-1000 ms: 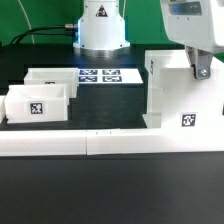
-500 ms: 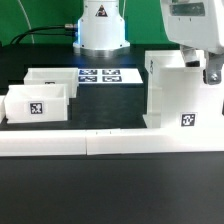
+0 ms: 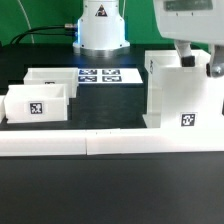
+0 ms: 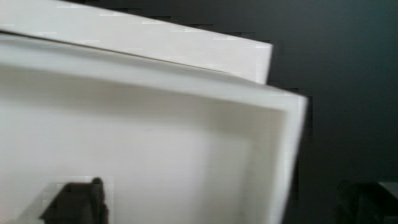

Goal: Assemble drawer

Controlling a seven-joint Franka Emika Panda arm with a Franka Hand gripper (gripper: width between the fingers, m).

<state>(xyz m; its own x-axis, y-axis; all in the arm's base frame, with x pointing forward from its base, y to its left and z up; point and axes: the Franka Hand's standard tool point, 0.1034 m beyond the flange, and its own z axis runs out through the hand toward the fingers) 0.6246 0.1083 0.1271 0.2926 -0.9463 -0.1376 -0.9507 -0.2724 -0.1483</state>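
Square tags mark housing, nearer tray and marker board.

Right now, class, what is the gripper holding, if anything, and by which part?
Nothing: the gripper is open, its fingers either side of the housing's wall, not closed on it.

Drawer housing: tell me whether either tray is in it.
Out. The front tray and rear tray sit at the exterior view's left, apart from the housing.
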